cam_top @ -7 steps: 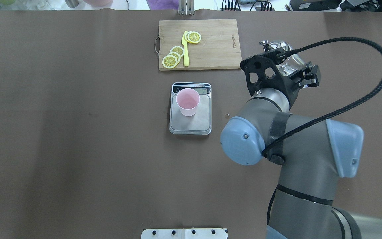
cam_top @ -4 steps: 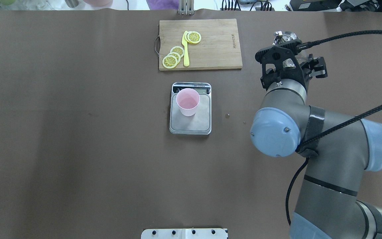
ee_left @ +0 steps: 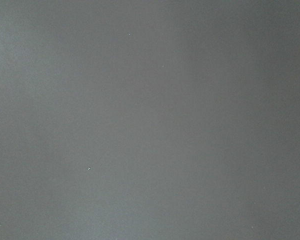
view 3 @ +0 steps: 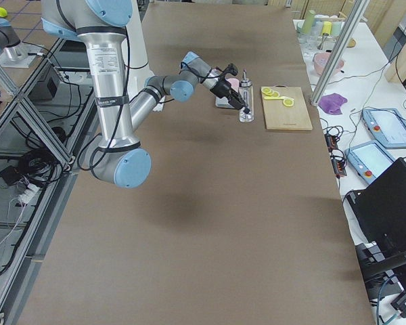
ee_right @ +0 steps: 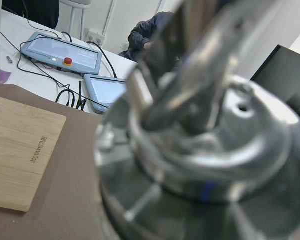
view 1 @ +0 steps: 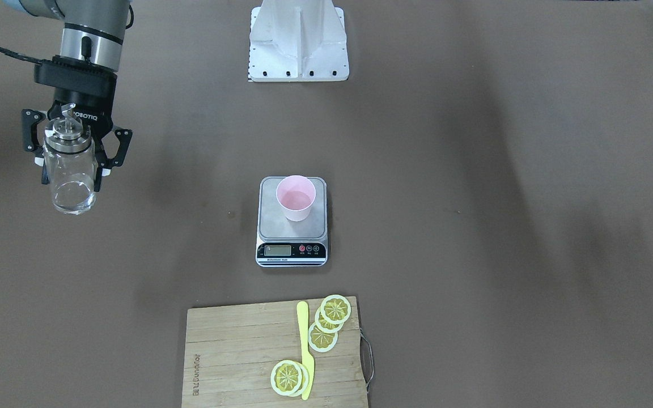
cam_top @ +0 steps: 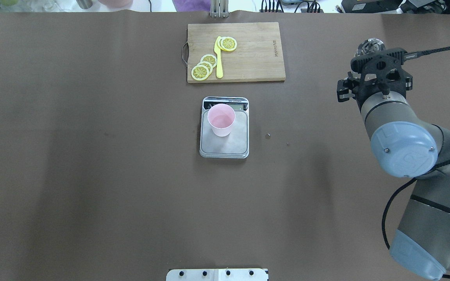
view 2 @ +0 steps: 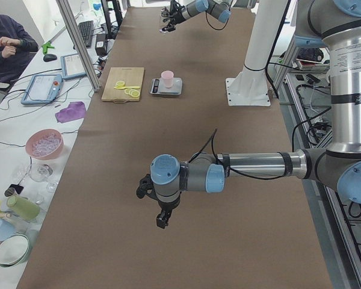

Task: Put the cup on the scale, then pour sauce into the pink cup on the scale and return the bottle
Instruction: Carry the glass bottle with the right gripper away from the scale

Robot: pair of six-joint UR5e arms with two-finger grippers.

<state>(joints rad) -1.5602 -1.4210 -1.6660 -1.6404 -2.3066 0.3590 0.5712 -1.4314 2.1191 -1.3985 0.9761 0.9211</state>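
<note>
My right tool point(view 1: 71, 163) is clenched around the bottle point(view 1: 70, 184), its fingers point(view 1: 104, 161) pressing the clear glass on both sides just below the shiny metal cap point(view 1: 67, 134). The bottle stands upright, cap up, out on the right side of the bench point(view 1: 474, 170), well apart from everything else. I cannot tell whether its base touches the surface. The word ROBOTIQ is printed in white on the tool's black body, just behind the cap. In my right wrist view the cap fills the middle and right of the frame, blurred. The cup point(view 1: 296, 197) stands upright on the steel platform of the scale point(view 1: 270, 225), near its centre, at the middle of the bench. The scale's black panel faces away from me and carries a small display and a red button point(view 1: 302, 248); the digits and the small print beneath them are too small to read. Beyond the scale lies a wooden cutting board point(view 1: 236, 351) holding lemon slices point(view 1: 335, 309) and a yellow knife point(view 1: 304, 351). A burnt-in brand mark runs along the board's right edge, but I cannot make out its letters. My left tool point(view 2: 162, 218) hangs low over bare bench far off to the left. I cannot tell how its jaws stand, since that wrist view shows only plain brown surface.
</note>
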